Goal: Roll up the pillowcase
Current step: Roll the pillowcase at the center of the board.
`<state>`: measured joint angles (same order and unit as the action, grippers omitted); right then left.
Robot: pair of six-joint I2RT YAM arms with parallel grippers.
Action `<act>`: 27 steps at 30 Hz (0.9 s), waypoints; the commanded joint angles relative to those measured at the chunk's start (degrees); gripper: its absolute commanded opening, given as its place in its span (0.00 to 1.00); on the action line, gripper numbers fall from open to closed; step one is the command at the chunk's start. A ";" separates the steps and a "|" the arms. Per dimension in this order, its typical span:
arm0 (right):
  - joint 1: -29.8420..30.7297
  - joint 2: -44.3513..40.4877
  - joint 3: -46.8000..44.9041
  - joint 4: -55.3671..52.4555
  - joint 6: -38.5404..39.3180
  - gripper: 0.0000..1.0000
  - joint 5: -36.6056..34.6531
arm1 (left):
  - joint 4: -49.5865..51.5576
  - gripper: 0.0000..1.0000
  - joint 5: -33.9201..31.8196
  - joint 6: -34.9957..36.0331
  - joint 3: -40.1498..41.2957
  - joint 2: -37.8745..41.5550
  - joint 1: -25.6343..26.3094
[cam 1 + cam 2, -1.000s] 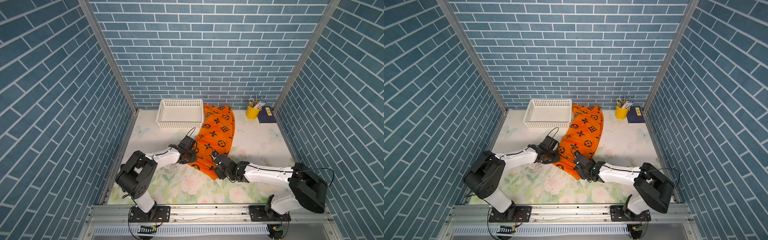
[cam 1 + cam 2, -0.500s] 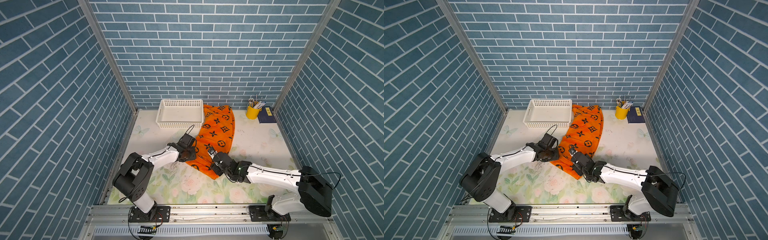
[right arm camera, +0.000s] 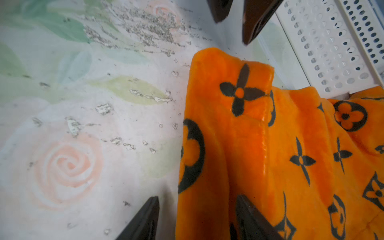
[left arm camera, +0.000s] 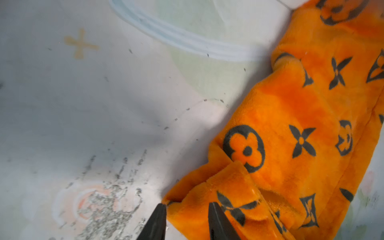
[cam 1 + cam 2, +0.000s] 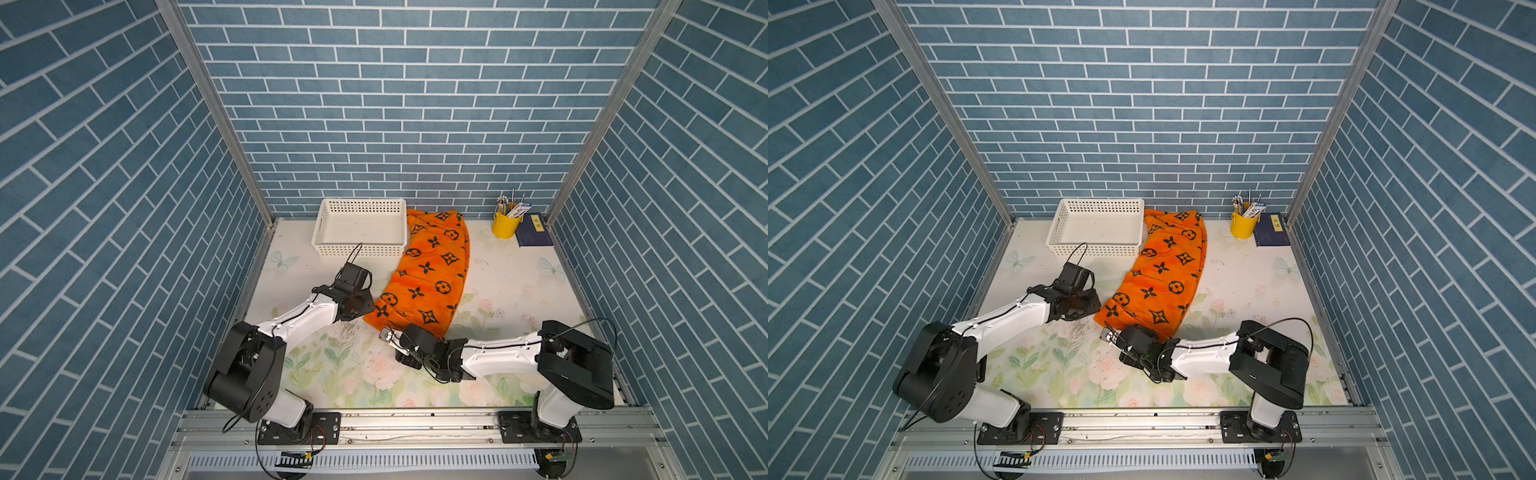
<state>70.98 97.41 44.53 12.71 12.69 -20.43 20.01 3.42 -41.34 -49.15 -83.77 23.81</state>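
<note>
The pillowcase [image 5: 432,274] lies on the tabletop [image 5: 515,291] beside the basket [image 5: 360,227]. Left hand [image 4: 186,216] and right hand [image 3: 197,216] are open, straddling its near edge. The printed motifs carry no legible text.

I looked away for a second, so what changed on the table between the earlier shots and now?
The left gripper opened and slid off the pillowcase edge. The right gripper moved to the left, jaws apart at the near corner. Basket, yellow cup and the pillowcase's far end stayed put.

Orange pillowcase [image 5: 432,274] with black flowers; white basket [image 5: 360,226]; yellow cup [image 5: 505,225].
</note>
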 commanded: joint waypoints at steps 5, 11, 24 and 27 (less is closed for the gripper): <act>-0.26 5.88 2.11 5.90 6.85 0.64 -4.06 | 2.94 0.41 -1.14 1.73 1.15 5.54 -3.84; -1.97 7.62 2.77 5.64 5.83 0.40 -2.42 | 2.15 0.43 -0.55 2.74 1.77 7.34 -3.86; -13.15 4.94 10.70 -7.43 -3.73 0.00 32.70 | 0.84 0.43 1.61 4.54 1.41 7.66 -3.86; -16.34 6.89 12.24 -8.10 -5.69 0.00 38.16 | 0.40 0.43 2.50 4.54 1.42 7.17 -3.82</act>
<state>56.55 103.57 54.89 7.35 11.07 7.14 21.02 4.80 -37.69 -47.94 -76.82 20.16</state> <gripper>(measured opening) 0.068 0.427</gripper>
